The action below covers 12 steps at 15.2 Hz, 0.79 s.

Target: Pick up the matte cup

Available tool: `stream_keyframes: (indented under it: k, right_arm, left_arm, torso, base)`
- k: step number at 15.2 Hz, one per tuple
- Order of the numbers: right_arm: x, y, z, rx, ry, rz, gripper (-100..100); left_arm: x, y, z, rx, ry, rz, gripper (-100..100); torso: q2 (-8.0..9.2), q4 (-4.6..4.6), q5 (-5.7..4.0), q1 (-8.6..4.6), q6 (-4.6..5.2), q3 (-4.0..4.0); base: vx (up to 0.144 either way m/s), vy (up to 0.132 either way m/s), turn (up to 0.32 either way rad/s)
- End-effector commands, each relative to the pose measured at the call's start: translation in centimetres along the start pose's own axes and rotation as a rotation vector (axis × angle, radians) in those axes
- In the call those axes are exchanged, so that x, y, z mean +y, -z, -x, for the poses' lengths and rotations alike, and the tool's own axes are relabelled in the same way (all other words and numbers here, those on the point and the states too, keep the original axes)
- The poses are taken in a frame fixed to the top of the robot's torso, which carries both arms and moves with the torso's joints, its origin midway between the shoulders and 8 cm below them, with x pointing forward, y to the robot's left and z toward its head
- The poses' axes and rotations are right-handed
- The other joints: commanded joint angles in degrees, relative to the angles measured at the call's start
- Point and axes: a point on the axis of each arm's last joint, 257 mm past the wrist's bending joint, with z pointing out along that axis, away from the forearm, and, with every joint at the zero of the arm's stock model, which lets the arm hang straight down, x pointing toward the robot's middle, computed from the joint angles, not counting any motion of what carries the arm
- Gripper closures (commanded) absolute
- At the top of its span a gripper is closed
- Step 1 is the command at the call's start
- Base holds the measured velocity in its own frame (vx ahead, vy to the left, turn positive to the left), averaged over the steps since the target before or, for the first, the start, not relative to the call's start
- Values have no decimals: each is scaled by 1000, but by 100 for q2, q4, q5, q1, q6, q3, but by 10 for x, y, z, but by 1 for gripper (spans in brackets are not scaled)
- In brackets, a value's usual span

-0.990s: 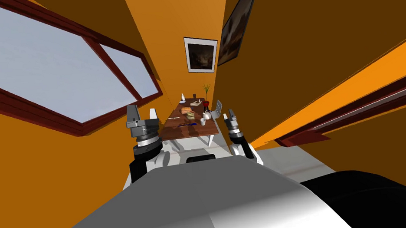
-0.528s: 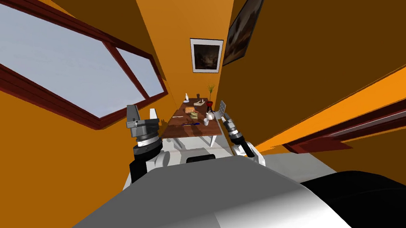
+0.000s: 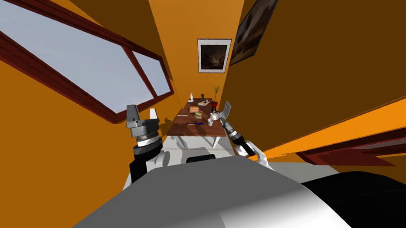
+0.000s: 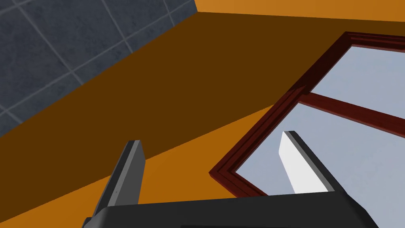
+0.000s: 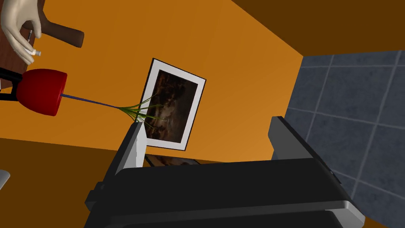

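Note:
A small white cup [image 3: 210,122] stands near the front right corner of a long brown table [image 3: 182,128], beside a white pot-like vessel [image 3: 214,116]. My right gripper [image 3: 225,112] is open at the table's right edge, just right of the cup and slightly above it, holding nothing. Between the same open fingers in the right wrist view, the right gripper [image 5: 207,126] faces the wall, with a red pot [image 5: 41,92] holding a thin green plant off to one side. My left gripper [image 3: 142,113] is raised left of the table, open and empty [image 4: 213,154].
The table also carries bread [image 3: 194,109], a blue utensil [image 3: 195,123], a white bottle [image 3: 191,96] and the red pot [image 3: 214,104] at its far right. A pale hand-shaped thing [image 5: 19,27] lies near the red pot. Orange walls close in on both sides.
My right arm has reached forward and up along the table's right edge, past the cup. The head view has shifted, so the table sits further right. The left arm holds still.

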Motion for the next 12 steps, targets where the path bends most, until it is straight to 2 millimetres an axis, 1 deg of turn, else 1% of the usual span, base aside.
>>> stream_keyframes:
  k: [1, 2, 3, 4, 5, 6, 7, 8, 9, 10, 12]
  right_arm:
    - [-8, 3, -2, 28, 24, -12, -100]
    - [-22, 7, -10, 75, 64, -36, -100]
    - [-28, 10, -9, 91, 79, -48, -100]
    - [-28, 10, -9, 91, 79, -48, -100]
    - [-44, 16, -16, 140, 120, -74, -100]
    - [-48, 19, -14, 155, 135, -84, -100]
    - [-59, 23, -21, 195, 169, -98, -100]
    - [-68, 28, -19, 210, 185, -118, -100]
    - [-69, 29, -17, 218, 194, -120, -100]
    - [-87, 38, -22, 265, 235, -149, -100]
    - [-90, 42, -18, 282, 253, -157, -100]
  left_arm:
    - [0, 0, 0, 0, 0, 0, 0]
    - [0, 0, 0, 0, 0, 0, 0]
    - [0, 0, 0, 0, 0, 0, 0]
    - [0, 0, 0, 0, 0, 0, 0]
    - [0, 0, 0, 0, 0, 0, 0]
    - [0, 0, 0, 0, 0, 0, 0]
    - [0, 0, 0, 0, 0, 0, 0]
    - [0, 0, 0, 0, 0, 0, 0]
    - [0, 0, 0, 0, 0, 0, 0]
    - [0, 0, 0, 0, 0, 0, 0]
    - [0, 0, 0, 0, 0, 0, 0]
  torso:
    - [0, 0, 0, 0, 0, 0]
    - [1, 0, 0, -2, 2, 1]
    - [1, 0, 0, -2, -3, 1]
    - [0, 0, 0, -1, -1, 0]
    - [1, 0, -1, -4, 3, 0]
    - [-1, 0, 0, -2, -2, -1]
    - [-2, -1, 0, -1, -1, -1]
    - [-3, -1, 0, 2, -4, -2]
    - [-5, -1, 1, 3, -1, -3]
    - [-4, -1, 0, 0, 3, -2]
    - [-5, -1, 0, 1, -1, -3]
  base:
    - [9, 36, 84]
    - [6, 45, 234]
    - [11, 47, 206]
    - [14, 33, 49]
    - [19, 48, 181]
    - [20, 49, 215]
    - [18, 57, 316]
    - [26, 56, 242]
    - [25, 40, 52]
    - [26, 50, 187]
    - [25, 40, 146]
